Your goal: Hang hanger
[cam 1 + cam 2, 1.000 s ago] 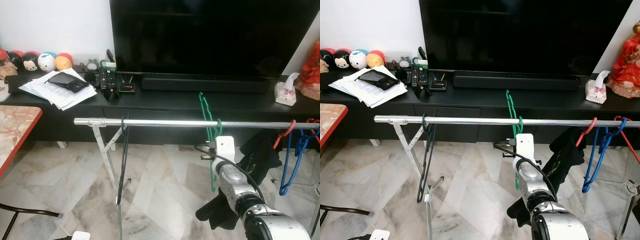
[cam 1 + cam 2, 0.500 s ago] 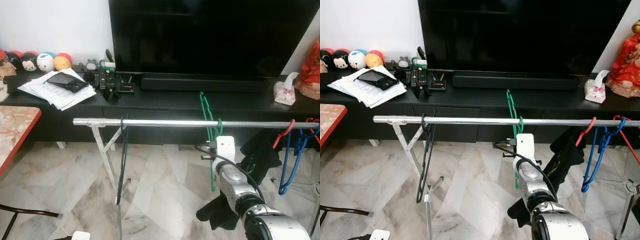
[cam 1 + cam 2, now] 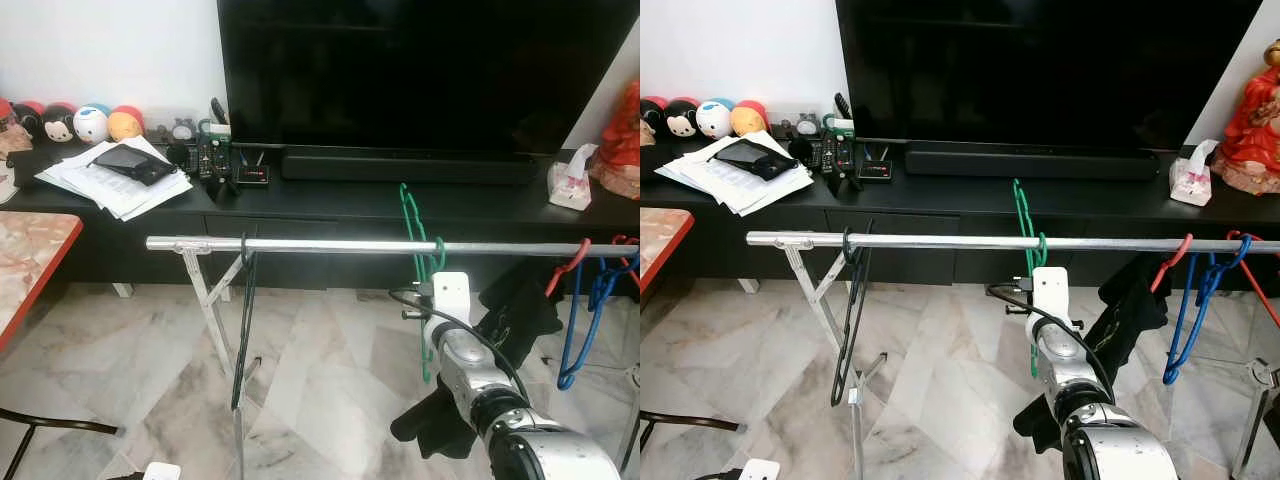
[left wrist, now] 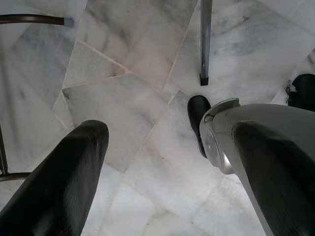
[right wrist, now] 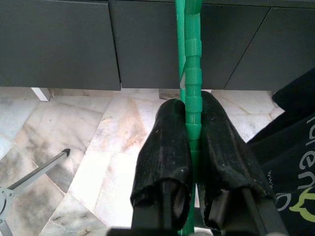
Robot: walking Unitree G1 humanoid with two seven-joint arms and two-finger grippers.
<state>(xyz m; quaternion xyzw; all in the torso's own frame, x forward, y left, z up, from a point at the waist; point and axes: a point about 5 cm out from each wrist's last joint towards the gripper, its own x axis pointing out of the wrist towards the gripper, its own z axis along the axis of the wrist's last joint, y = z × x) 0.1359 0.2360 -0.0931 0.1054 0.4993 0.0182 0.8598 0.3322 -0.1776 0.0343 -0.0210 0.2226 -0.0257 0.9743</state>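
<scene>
Pinching the green hanger between its two black fingers, our right end effector sits just below the metal rail, where we see the hanger's hook resting over the bar. Our left end effector hangs spread above the marble floor.

Home living room: television, marble floor, clothes rail.

Metal rail carrying black hanger, green hanger, blue hanger, black garment
</scene>
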